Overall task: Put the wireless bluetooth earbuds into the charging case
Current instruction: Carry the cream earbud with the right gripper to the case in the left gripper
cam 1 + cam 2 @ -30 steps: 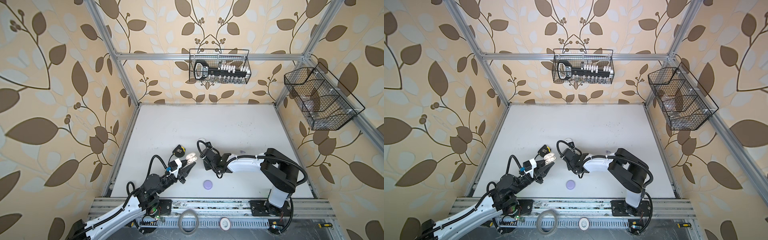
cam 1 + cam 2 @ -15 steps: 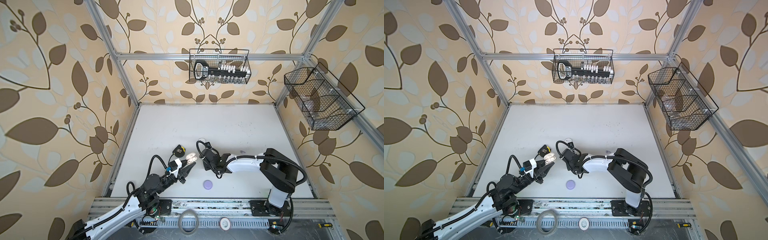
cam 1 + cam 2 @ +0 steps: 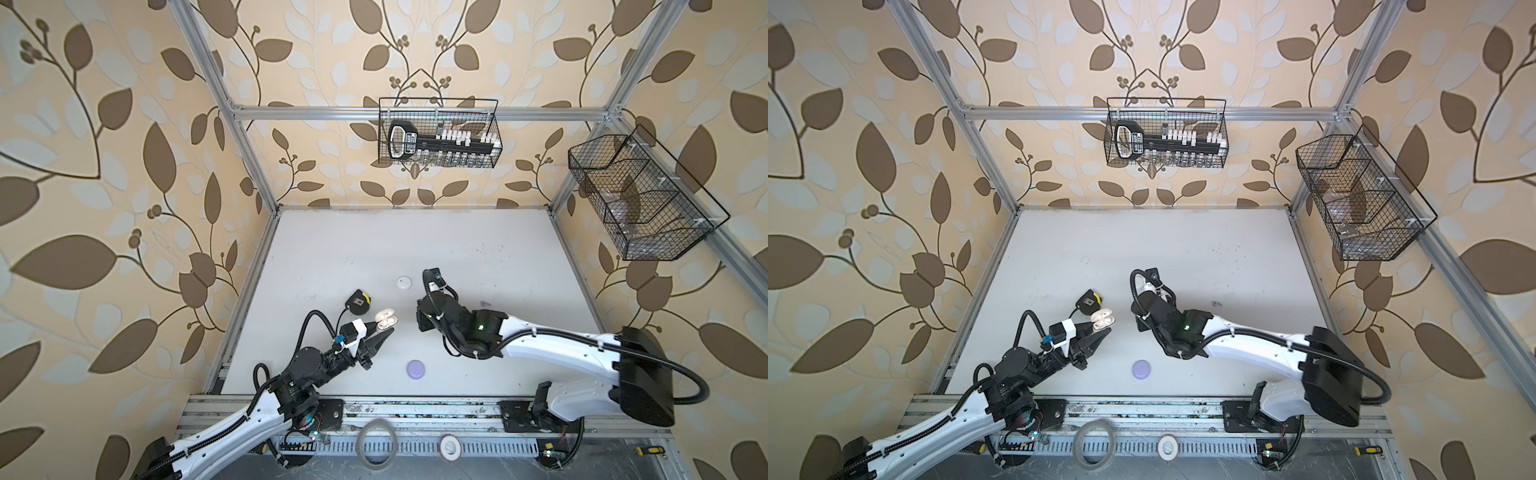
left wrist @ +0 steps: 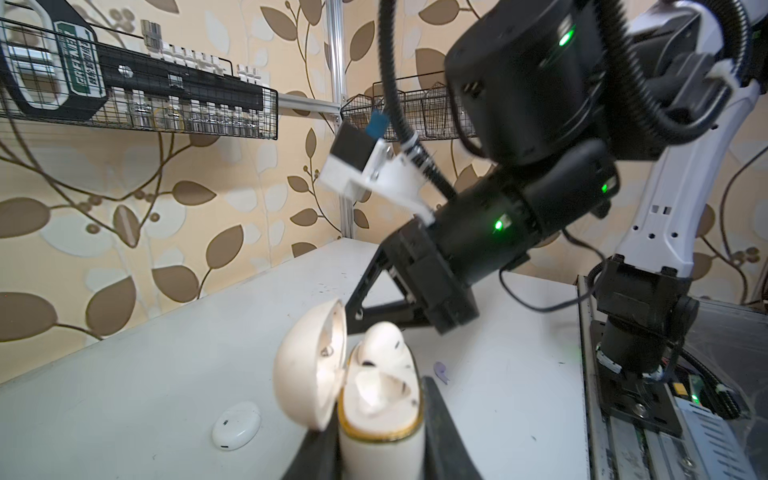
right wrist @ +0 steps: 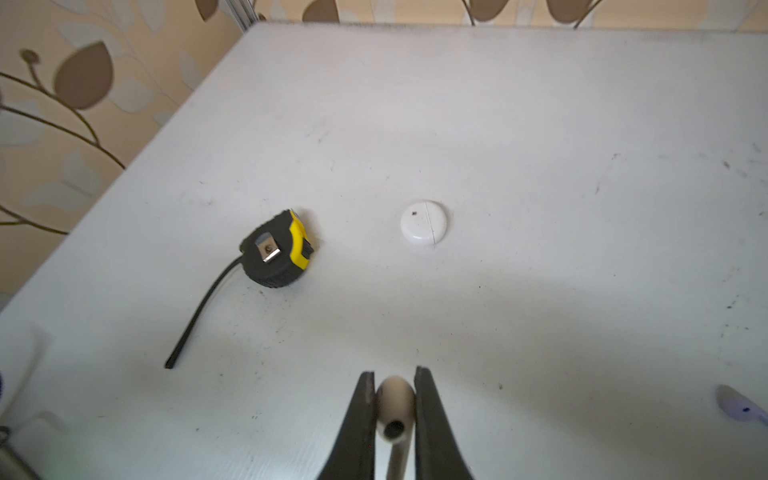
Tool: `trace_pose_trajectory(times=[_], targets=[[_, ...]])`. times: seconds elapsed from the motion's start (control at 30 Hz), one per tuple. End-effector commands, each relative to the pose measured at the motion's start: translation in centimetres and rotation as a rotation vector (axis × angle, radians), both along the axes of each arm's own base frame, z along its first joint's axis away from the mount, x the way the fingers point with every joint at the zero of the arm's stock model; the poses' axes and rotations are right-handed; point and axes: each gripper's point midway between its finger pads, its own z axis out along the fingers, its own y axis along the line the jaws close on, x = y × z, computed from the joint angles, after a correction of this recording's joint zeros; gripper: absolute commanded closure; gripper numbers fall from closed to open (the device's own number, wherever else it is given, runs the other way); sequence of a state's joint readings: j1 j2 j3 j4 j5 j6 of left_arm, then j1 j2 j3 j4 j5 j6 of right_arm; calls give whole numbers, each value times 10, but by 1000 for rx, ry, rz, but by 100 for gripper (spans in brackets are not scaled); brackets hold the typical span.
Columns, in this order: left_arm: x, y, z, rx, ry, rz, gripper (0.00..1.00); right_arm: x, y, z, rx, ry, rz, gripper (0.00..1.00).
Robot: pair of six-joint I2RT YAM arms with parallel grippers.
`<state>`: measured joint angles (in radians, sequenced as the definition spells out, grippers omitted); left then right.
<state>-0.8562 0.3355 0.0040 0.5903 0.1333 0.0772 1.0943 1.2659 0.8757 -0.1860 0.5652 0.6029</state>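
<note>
One cream earbud [image 5: 395,399], likely light, hard and slippery, is pinched at its bulb by the closed right pincer [image 5: 395,374] over the table [image 5: 498,124], near the open charging case [image 4: 380,449] which the left pincer [image 4: 378,407] grips by its base.

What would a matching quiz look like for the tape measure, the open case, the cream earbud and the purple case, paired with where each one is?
1 tape measure
2 open case
3 cream earbud
4 purple case

A pinched in the right gripper
B held in the left gripper
C black and yellow, lying on the table
D closed, near the table's front edge

Pairs: 1-C, 2-B, 3-A, 4-D.
</note>
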Motion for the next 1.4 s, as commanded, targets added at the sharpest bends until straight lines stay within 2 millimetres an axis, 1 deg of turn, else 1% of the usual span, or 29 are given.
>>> trace_pose_trajectory(times=[0.0, 0.1, 0.2, 0.23, 0.33, 0.4, 0.5, 0.6, 0.77, 0.87, 1.07, 1.37], targets=[[-10, 0, 36, -81, -73, -45, 100, -16, -13, 33, 0, -146, 0, 88], [-14, -2, 39, -84, -77, -75, 100, -40, -9, 77, 89, -271, 56, 92], [-19, -5, 43, -90, -82, -108, 100, -63, 4, 110, 167, -369, 151, 93], [-22, -6, 45, -92, -89, -128, 100, -71, 11, 118, 185, -396, 191, 93], [-32, -10, 51, -103, -106, -184, 100, -88, 37, 134, 241, -453, 332, 93], [-38, -11, 56, -116, -122, -219, 100, -94, 49, 141, 278, -477, 382, 95], [-45, -12, 61, -127, -138, -257, 100, -101, 62, 147, 316, -521, 435, 97], [-46, -11, 67, -150, -143, -261, 100, -104, 72, 146, 346, -536, 463, 98], [-38, -7, 79, -192, -118, -220, 100, -119, 85, 152, 394, -576, 526, 100], [-39, -6, 87, -208, -122, -224, 100, -127, 88, 155, 409, -608, 537, 100], [-37, -5, 96, -226, -104, -219, 100, -130, 94, 156, 426, -633, 547, 100], [-38, -4, 105, -250, -103, -227, 100, -124, 98, 154, 419, -641, 512, 100]])
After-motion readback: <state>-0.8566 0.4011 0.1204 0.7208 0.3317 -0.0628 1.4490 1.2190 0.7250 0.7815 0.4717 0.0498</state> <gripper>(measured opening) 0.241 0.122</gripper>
